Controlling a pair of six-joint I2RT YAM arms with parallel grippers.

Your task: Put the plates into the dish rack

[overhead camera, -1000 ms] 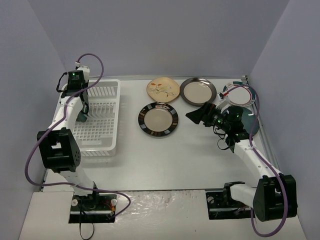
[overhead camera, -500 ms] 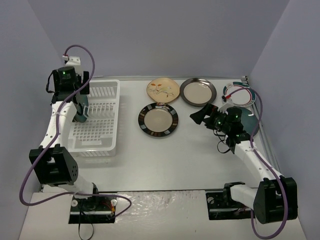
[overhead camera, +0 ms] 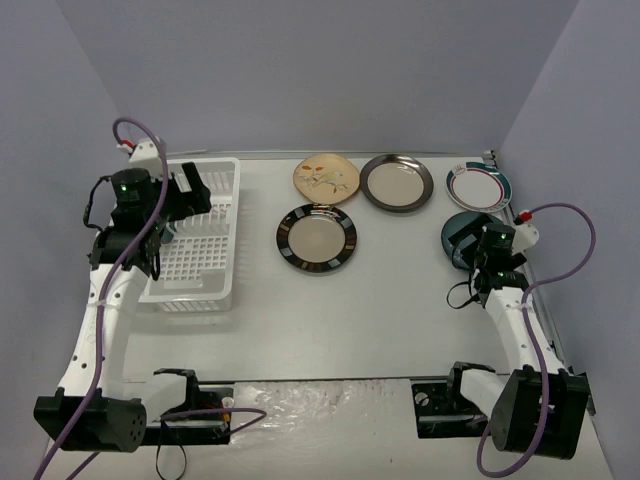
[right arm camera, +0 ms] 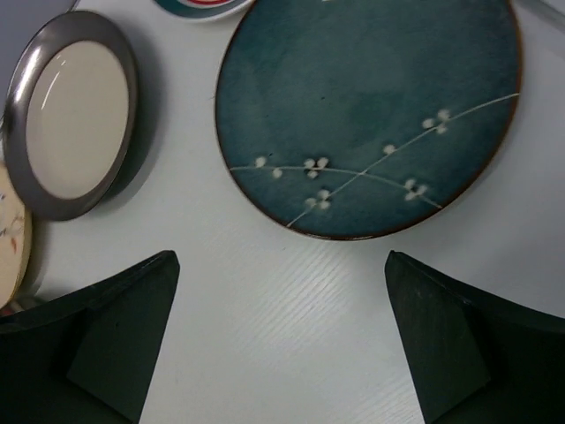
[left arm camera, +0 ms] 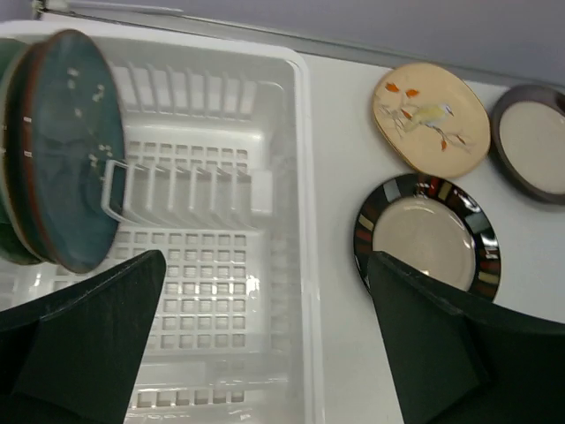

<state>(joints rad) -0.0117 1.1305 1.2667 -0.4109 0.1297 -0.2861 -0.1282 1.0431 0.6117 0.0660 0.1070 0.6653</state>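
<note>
The white dish rack stands at the left. A teal flowered plate stands upright in its dividers with at least one more plate behind it. My left gripper hangs open above the rack's floor, holding nothing. On the table lie a tan floral plate, a grey-rimmed beige plate, a stripe-rimmed beige plate, a white teal-rimmed plate and a teal flowered plate. My right gripper is open and empty above that teal plate.
Grey walls close the table on the left, back and right. The right wall runs close beside the teal-rimmed plate. Purple cables loop off both arms. The arm bases sit at the near edge.
My left gripper opened, let go of a plate in the rack and drew back and up. My right arm swung right and now points down at the teal plate.
</note>
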